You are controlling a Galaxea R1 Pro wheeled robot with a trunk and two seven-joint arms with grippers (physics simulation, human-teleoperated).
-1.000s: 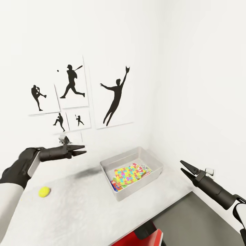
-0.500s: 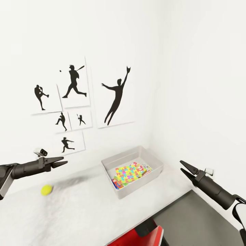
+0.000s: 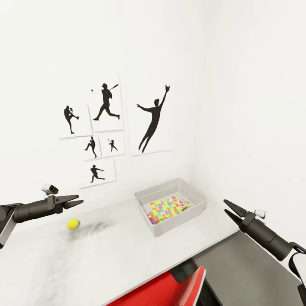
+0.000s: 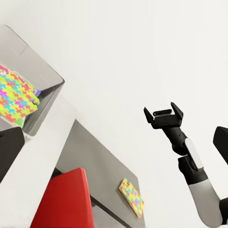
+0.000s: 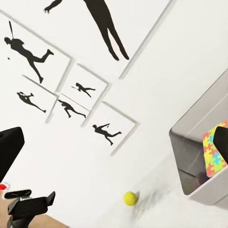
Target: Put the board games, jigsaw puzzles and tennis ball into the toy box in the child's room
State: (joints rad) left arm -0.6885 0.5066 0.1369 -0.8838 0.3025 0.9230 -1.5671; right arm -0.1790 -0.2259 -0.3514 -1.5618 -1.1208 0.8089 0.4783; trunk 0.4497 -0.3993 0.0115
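Left gripper (image 3: 76,200) parted and empty, held up well away from the tennis ball (image 3: 73,224), not touching it; arm cut off at the frame's left edge. Ball resting on the tabletop, well apart from the toy box (image 3: 170,208), with a faint grey smear of shadow next to it. Right gripper (image 3: 230,208) likewise spread wide, holding nothing, raised off the table's far right edge near the box; forearm running out of the lower right corner. Inside the toy box, a jigsaw puzzle (image 3: 166,209) lying on top at a slant, with printed edges of other flat pieces poking out beneath, too covered to tell which or how many. In the left wrist view, a second jigsaw-patterned piece (image 4: 131,197) visible low down past the dark grey unit (image 4: 95,171), what it lies on unclear. Red chair (image 3: 170,291) partly cut off at the bottom of the head view. Baseball silhouette prints (image 3: 106,127) hanging on the wall behind the table. In the right wrist view, the ball (image 5: 130,198) small on the white surface, box wall (image 5: 190,161) only partly in frame.
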